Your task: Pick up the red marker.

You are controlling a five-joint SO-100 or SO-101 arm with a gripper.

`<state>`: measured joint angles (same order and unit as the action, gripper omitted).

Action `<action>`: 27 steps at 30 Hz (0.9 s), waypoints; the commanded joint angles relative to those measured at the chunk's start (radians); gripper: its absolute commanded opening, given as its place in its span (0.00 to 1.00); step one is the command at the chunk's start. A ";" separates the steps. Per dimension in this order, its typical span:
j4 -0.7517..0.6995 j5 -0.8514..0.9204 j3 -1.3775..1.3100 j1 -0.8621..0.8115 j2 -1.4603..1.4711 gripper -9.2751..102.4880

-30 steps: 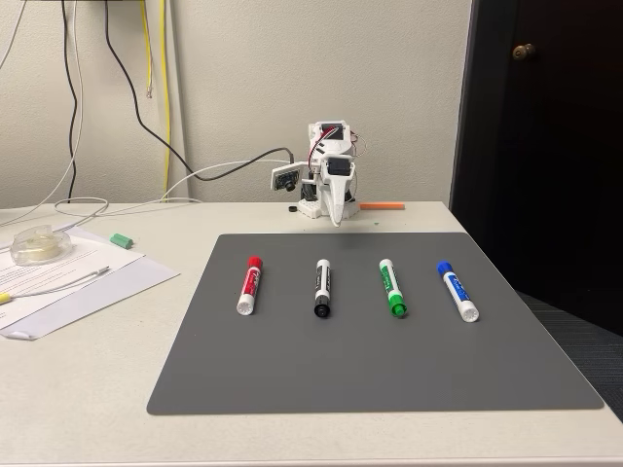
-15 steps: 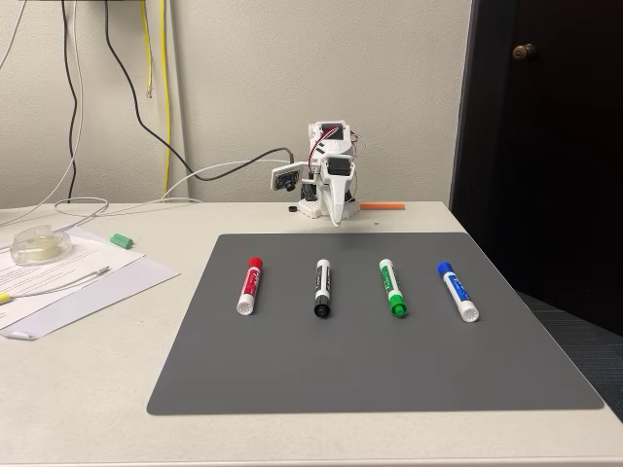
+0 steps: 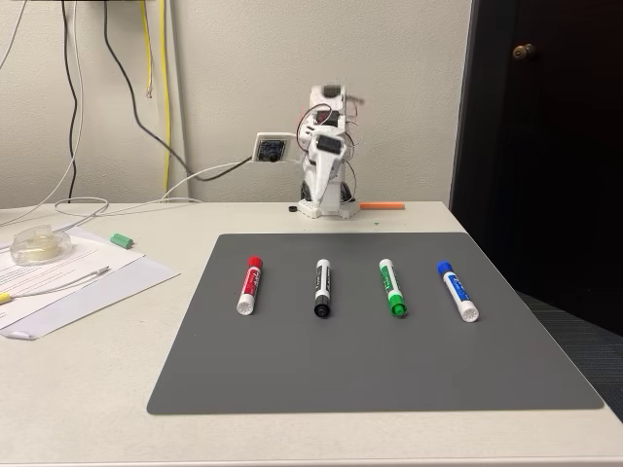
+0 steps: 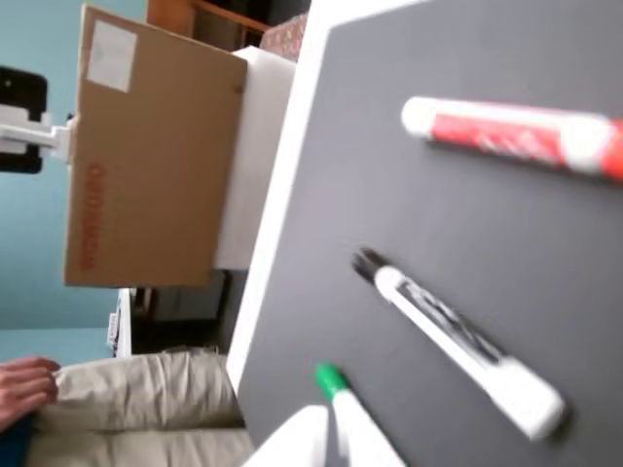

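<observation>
Grey mat [image 3: 380,360] carries four markers: the red marker [image 3: 249,284], black [image 3: 322,287], green [image 3: 392,287], blue [image 3: 457,290]; tool [image 4: 326,438] state unclear.

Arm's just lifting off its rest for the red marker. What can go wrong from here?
1. Wrong pick: the red marker lies in a row with look-alike black, green and blue markers.
2. Long reach: the gripper is back by the wall, so any aim error may carry it onto the black marker.
3. The marker is round and lies flat on the grey mat; an off-centre close might roll it.
</observation>
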<state>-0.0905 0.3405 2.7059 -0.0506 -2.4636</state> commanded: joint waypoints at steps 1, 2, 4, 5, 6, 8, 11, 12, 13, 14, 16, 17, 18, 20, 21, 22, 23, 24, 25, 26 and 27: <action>0.118 0.222 -0.138 -0.058 0.141 0.08; 0.124 0.295 -0.187 -0.077 0.193 0.08; 0.083 0.439 -0.336 -0.103 0.311 0.08; 0.029 0.509 -0.430 -0.110 0.373 0.08; -0.026 0.565 -0.523 -0.115 0.430 0.08; -0.149 0.678 -0.712 -0.127 0.532 0.08; -0.339 0.822 -0.963 -0.158 0.658 0.08; -0.397 0.876 -1.037 -0.167 0.698 0.08; -0.446 0.925 -1.100 -0.178 0.736 0.08; -0.480 0.968 -1.149 -0.187 0.765 0.08; -0.569 1.068 -1.250 -0.210 0.827 0.08; -0.618 1.117 -1.298 -0.221 0.854 0.08; -0.661 1.167 -1.338 -0.233 0.877 0.08; -0.715 1.255 -1.373 -0.258 0.905 0.08; -0.730 1.299 -1.373 -0.268 0.911 0.08; -0.746 1.341 -1.373 -0.279 0.919 0.08; -0.764 1.382 -1.373 -0.290 0.928 0.08; -0.784 1.419 -1.373 -0.304 0.936 0.08; -0.802 1.456 -1.373 -0.318 0.946 0.09; -0.821 1.483 -1.373 -0.328 0.956 0.09; -0.841 1.509 -1.373 -0.336 0.966 0.09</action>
<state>-0.8958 1.7871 1.3837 -0.3574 -1.4972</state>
